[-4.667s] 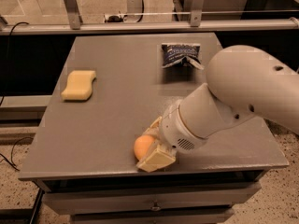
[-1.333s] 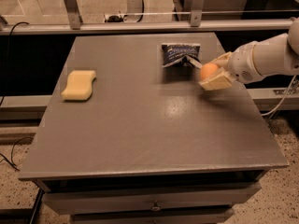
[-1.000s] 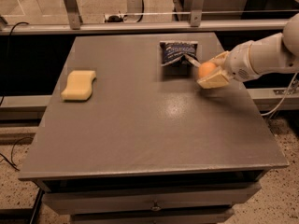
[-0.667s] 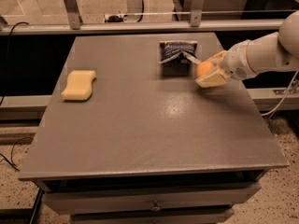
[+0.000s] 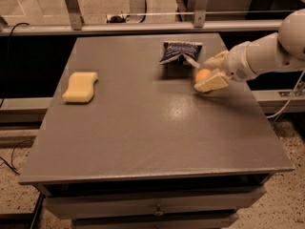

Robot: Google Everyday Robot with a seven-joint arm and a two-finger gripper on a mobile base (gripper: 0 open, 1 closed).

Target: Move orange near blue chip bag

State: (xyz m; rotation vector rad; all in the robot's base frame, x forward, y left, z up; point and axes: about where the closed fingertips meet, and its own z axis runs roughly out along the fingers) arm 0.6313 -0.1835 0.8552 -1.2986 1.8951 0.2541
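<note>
— Where's the gripper, and what has it got?

— I have the gripper (image 5: 204,76) over the right side of the table (image 5: 143,142), its arm reaching in from the right edge. Its two pale fingers (image 5: 210,83) are opening around the orange (image 5: 201,74), one above the fruit and one below. Only the orange's left face shows between them.

— How does that sit against the bag?

— The orange is just right of the blue chip bag (image 5: 180,52) and a little nearer to me. The bag lies flat toward the far edge. Its near right corner comes close to the upper finger, and I can't tell whether they touch. I also can't tell if the lower finger rests on the tabletop or hangs just above it.

— Room to move?

— Open grey surface stretches across the middle and the near half. A yellow sponge (image 5: 80,86) lies well apart, near the left edge. The right edge is close behind the gripper, and a metal rail (image 5: 143,28) runs beyond the far edge.
</note>
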